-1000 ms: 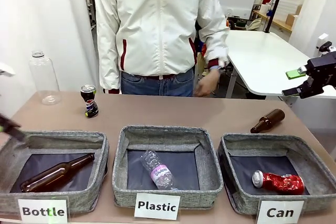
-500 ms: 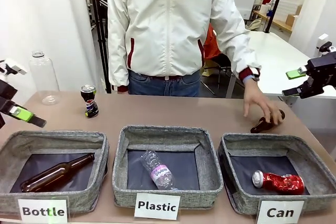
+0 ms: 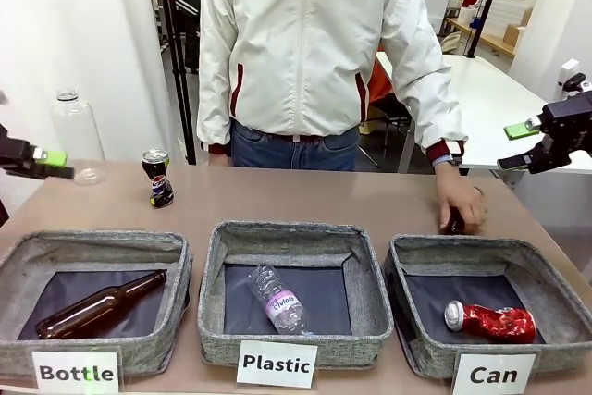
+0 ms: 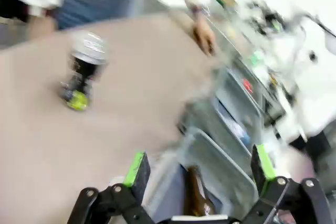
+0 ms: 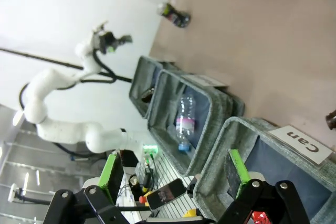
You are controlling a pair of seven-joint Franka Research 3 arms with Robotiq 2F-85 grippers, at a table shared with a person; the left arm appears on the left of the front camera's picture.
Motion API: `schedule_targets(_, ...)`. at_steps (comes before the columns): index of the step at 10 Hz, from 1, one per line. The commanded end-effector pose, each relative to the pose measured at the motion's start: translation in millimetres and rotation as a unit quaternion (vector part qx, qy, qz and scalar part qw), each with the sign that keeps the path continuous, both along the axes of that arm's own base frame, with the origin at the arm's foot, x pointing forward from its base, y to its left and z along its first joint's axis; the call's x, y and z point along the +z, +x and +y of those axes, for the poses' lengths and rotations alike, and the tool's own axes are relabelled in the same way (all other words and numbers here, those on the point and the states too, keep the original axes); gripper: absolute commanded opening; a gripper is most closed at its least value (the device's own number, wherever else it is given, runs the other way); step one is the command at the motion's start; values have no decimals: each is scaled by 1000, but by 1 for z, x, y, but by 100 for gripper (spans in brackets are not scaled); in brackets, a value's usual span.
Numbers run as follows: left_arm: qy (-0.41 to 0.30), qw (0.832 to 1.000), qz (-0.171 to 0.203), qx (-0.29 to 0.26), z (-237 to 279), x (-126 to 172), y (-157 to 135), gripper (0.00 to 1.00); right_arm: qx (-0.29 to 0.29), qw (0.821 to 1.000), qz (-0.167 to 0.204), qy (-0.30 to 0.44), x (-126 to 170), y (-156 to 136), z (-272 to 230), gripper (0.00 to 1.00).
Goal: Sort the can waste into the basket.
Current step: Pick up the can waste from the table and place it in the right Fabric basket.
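A black can point(image 3: 159, 178) stands upright on the table at the back left, also seen blurred in the left wrist view point(image 4: 81, 76) and far off in the right wrist view point(image 5: 176, 17). A crushed red can point(image 3: 490, 321) lies inside the grey "Can" basket point(image 3: 462, 245) at the front right. My left gripper point(image 3: 51, 164) hangs open at the far left, above the table and left of the black can; its open jaws frame the left wrist view point(image 4: 199, 169). My right gripper point(image 3: 513, 145) hovers open at the far right, above and behind the Can basket point(image 5: 218, 156).
A person stands across the table with a hand point(image 3: 460, 205) resting on a brown bottle by the Can basket. The "Bottle" basket point(image 3: 102, 242) holds a brown bottle, the "Plastic" basket point(image 3: 287, 233) a clear bottle. A clear plastic jar point(image 3: 74, 136) stands at the back left.
My left gripper has moved at the table's left edge, staying at about the same height. The person has stepped right and lowered a hand onto the brown bottle. My right arm stays still.
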State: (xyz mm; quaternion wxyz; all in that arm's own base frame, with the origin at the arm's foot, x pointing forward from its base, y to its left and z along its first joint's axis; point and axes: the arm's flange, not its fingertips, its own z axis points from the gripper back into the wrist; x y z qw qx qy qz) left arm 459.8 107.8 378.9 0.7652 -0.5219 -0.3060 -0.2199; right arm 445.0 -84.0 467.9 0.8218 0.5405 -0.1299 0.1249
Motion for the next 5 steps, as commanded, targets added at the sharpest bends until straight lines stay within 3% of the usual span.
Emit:
schedule_targets(1, 48, 954, -175, 239, -22, -13, 0, 100, 8, 1000, -8, 0, 3, -2, -2, 100)
schedule_targets(2, 98, 948, -201, 227, -26, -15, 0, 100, 8, 1000, -8, 0, 3, -2, -2, 100)
schedule_targets(3, 158, 927, -239, 240, -28, -17, -1, 100, 8, 1000, -8, 0, 3, -2, -2, 100)
schedule_targets(5, 261, 909, -281, 166, -37, -24, -9, 100, 8, 1000, -8, 0, 3, -2, -2, 100)
